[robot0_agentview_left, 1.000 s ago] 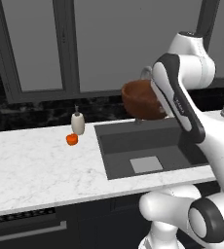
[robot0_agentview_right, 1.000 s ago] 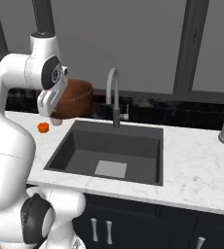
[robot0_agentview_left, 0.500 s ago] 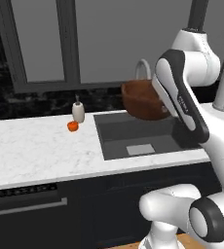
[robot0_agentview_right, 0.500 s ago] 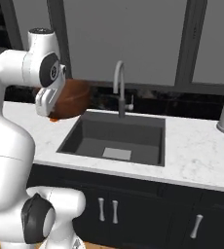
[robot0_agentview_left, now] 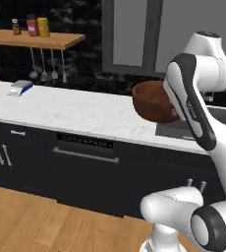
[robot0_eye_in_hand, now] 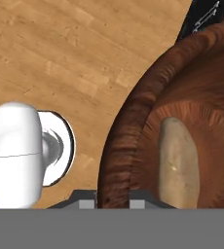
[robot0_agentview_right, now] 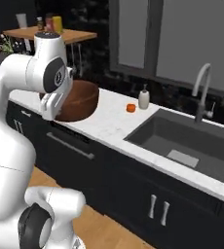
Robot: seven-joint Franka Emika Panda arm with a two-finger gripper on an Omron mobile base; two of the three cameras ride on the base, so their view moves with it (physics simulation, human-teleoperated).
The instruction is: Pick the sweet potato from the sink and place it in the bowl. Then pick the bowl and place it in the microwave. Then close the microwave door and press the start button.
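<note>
The gripper (robot0_eye_in_hand: 112, 197) is clamping the rim of the bowl (robot0_eye_in_hand: 182, 121), one finger showing on each side of the rim at the bottom of the hand view. The sweet potato (robot0_eye_in_hand: 178, 163) is lying inside the bowl just beyond the fingers, lengthwise on the reddish-brown bottom. Past the bowl's rim the wooden floor (robot0_eye_in_hand: 60, 58) is showing below the hand. In the base views the bowl (robot0_agentview_left: 152, 101) is hanging in the air beside the arm, above the front edge of the white marble counter (robot0_agentview_left: 70, 110). Farther from the hand, the sink (robot0_agentview_right: 187, 146) is lying well off to one side, with its faucet (robot0_agentview_right: 201, 92), a soap bottle (robot0_agentview_right: 144, 98) and a small orange thing (robot0_agentview_right: 130, 108) near it.
</note>
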